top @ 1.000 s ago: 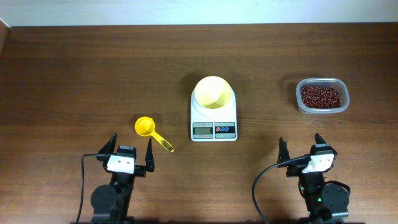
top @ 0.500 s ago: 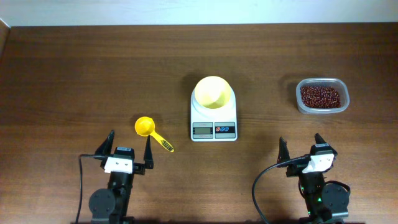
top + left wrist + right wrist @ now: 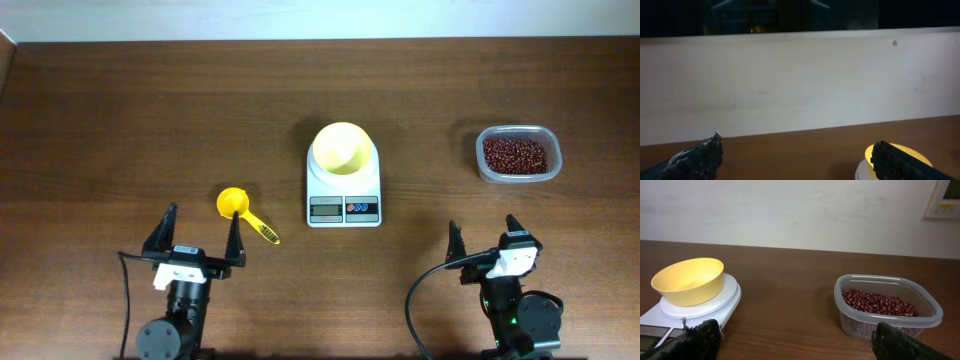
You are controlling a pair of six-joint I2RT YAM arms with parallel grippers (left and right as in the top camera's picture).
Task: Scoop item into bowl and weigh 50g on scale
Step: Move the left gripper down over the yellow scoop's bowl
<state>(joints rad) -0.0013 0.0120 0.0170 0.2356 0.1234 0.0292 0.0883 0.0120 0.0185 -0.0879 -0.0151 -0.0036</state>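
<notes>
Nearest the front edge of the brown wooden table (image 3: 150, 110), the left gripper (image 3: 203, 212) and the right gripper (image 3: 481, 221) are held spread wide, well apart from each other, with nothing gripped by either. Just beyond the left gripper a yellow scoop (image 3: 240, 210) is laid, the dark marks on its handle too small to be read. Further in, at the centre, the white scale (image 3: 343, 208) is set, its grey display and red and blue buttons likewise illegible, with the empty pale yellow bowl (image 3: 342, 148) seated on its platform. The reddish-brown beans (image 3: 515, 154) are held in a clear plastic tub (image 3: 551, 155) at the right, well apart from the scale.
</notes>
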